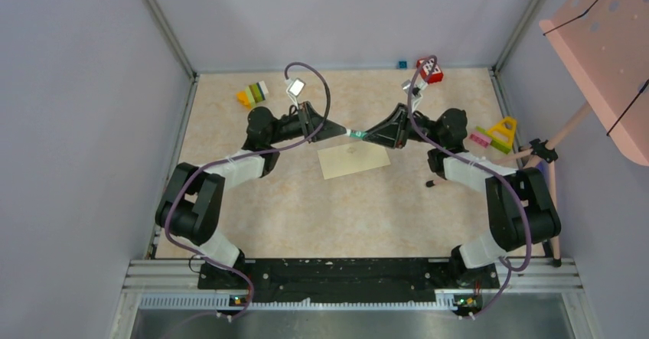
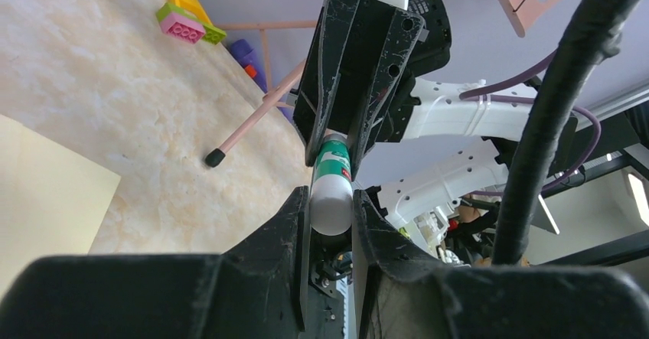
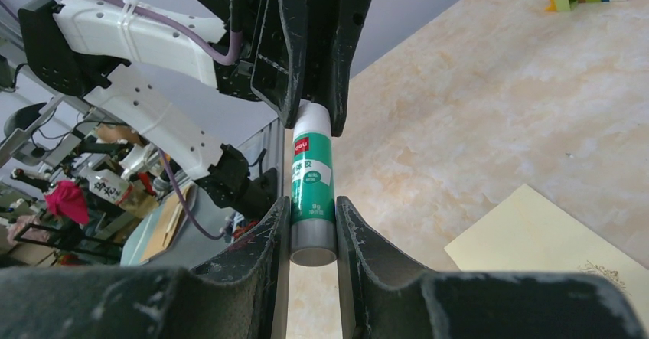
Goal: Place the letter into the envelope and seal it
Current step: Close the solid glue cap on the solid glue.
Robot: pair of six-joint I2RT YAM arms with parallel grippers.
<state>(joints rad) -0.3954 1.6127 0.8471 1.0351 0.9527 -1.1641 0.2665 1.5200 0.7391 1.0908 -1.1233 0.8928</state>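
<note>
The glue stick (image 1: pixel 357 134) spans crosswise, my left jaws pinching its white cap, my right jaws its green body. The envelope (image 1: pixel 353 160) lies flat just below.

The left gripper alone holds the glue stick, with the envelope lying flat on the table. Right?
No: both hold the glue stick, the left gripper at its white end, the right gripper at its grey end; the right wrist view shows it. The envelope does lie flat on the table.
</note>
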